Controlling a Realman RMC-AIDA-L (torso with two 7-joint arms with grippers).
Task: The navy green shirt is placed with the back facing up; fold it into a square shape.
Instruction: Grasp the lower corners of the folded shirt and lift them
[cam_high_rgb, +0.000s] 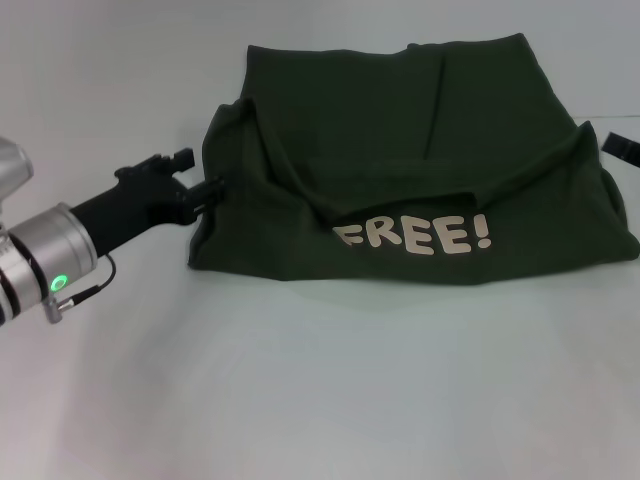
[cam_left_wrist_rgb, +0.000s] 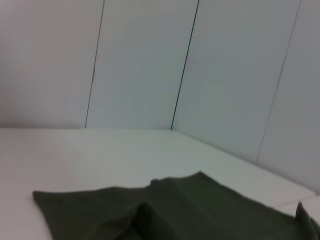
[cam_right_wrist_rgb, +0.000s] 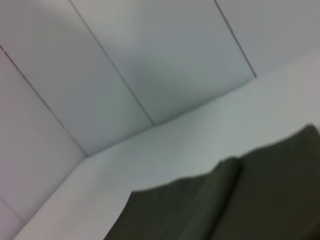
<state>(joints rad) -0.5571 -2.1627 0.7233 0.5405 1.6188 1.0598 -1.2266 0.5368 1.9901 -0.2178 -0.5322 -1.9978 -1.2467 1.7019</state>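
Navy green shirt (cam_high_rgb: 420, 160) lay part-folded, rumpled, not yet square; left gripper (cam_high_rgb: 205, 190) pinched its left edge; right gripper (cam_high_rgb: 622, 146) jaws unclear.

Left arm, left edge of head view: silver cylindrical wrist w/ green LED, thin black cable, matte black forearm, black left pincer (cam_high_rgb: 203, 190). Black right pincer (cam_high_rgb: 625, 147) at right edge.
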